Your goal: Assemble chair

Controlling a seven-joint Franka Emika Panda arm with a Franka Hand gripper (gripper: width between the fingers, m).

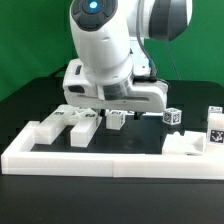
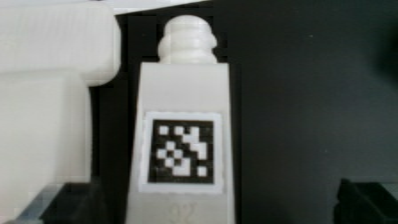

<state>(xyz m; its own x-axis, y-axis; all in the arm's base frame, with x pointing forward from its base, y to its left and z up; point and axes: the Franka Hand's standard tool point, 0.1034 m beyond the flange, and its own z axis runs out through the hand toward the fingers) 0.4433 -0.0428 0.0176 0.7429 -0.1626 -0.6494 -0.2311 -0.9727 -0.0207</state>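
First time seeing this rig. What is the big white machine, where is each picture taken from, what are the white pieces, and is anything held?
The white machine is a robot arm with a two-finger gripper. One picture comes from a camera off the arm, facing the black table; the other from a camera on its wrist. The white tagged blocks are loose chair parts, behind a long white rail. In the wrist view a tagged bar with a knobbed end lies between the open jaws. Nothing is held.

White bar (image 2: 183,100), knobbed tip (image 2: 189,38), tag (image 2: 182,150) facing up, on black table (image 2: 311,90). Another white part (image 2: 50,60) just beside it. Gripper (image 2: 199,205) spread wide astride the bar.
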